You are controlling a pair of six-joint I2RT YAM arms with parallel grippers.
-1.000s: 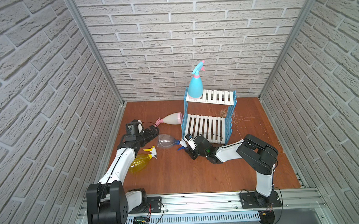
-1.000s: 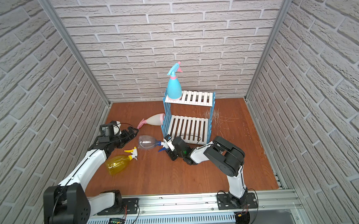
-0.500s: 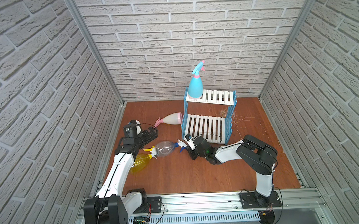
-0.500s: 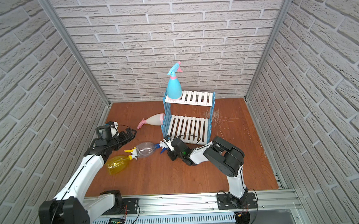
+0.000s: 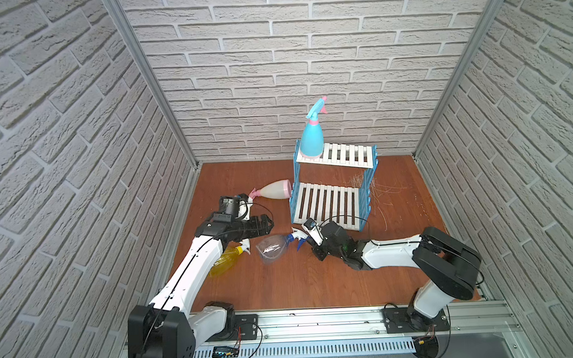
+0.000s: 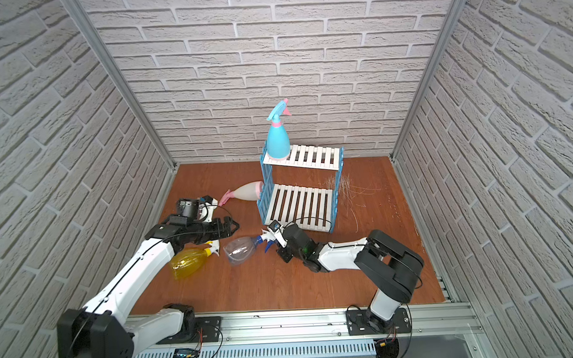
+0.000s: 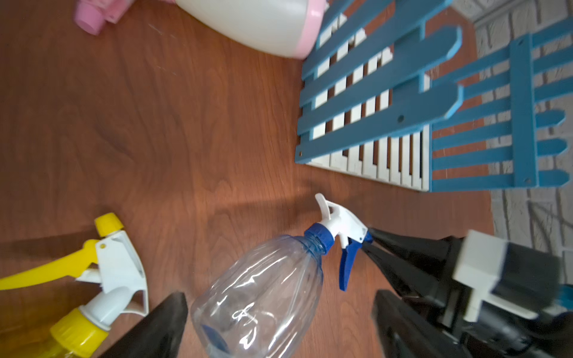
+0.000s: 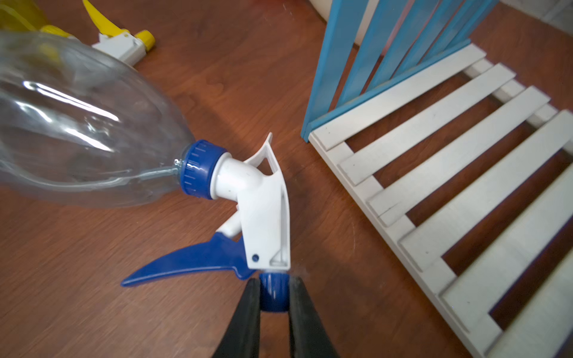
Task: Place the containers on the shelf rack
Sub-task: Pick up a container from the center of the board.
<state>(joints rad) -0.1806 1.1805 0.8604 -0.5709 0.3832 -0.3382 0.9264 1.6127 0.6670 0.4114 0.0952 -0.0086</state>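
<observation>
Clear bottle [image 8: 86, 130], empty, lies on its side, nozzle [image 8: 273, 296] pinched by right gripper [image 8: 274, 286]; left gripper [image 5: 266, 225] spread.

Robot lab cell: faux-brick walls [image 5: 305, 51], wood-grain tabletop [image 5: 284, 287], left arm [image 5: 195, 268] and right arm [image 5: 393, 256] on an aluminium rail [image 5: 319, 323].

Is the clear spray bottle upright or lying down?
Lying down. The clear spray bottle lies sideways on the wooden floor, trigger head toward the shelf rack; the right hand is shut on its blue nozzle.
</observation>
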